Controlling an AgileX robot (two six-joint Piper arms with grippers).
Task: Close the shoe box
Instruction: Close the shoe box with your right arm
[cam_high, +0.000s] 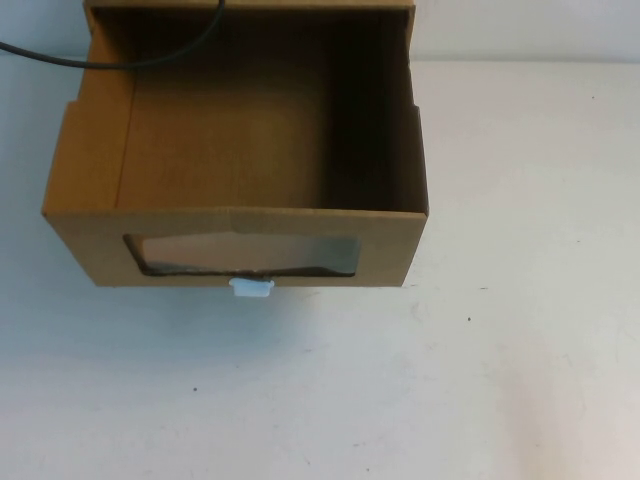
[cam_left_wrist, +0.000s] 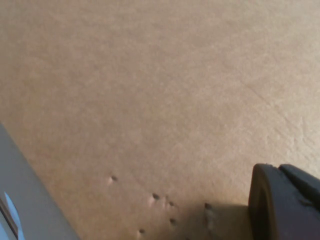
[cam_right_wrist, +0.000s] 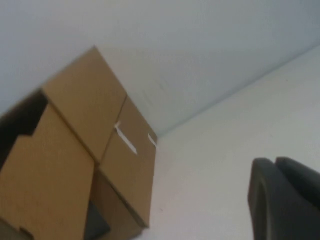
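From above, the shoe box (cam_high: 240, 150) is sitting on the white table (cam_high: 500, 350), its drawer pulled well out toward the robot and gaping open at the top, nothing showing inside. The front panel is facing us with the clear window (cam_high: 245, 255) across it and the small white pull tab (cam_high: 251, 289) poking out just below that window. A black cable (cam_high: 120, 58) is draping across the box's far left corner. Neither arm is showing in this view. Over at the left wrist, plain brown cardboard is filling almost the whole picture, pitted with a few small dents, and the left gripper (cam_left_wrist: 286, 202) is showing as a dark finger right up against that surface; whether it is spread or pressed together, I cannot tell. At the right wrist, the box is standing against the pale wall, and the right gripper (cam_right_wrist: 285, 197) is hanging well apart from the box over the table, only one dark finger in sight, so again I cannot tell.
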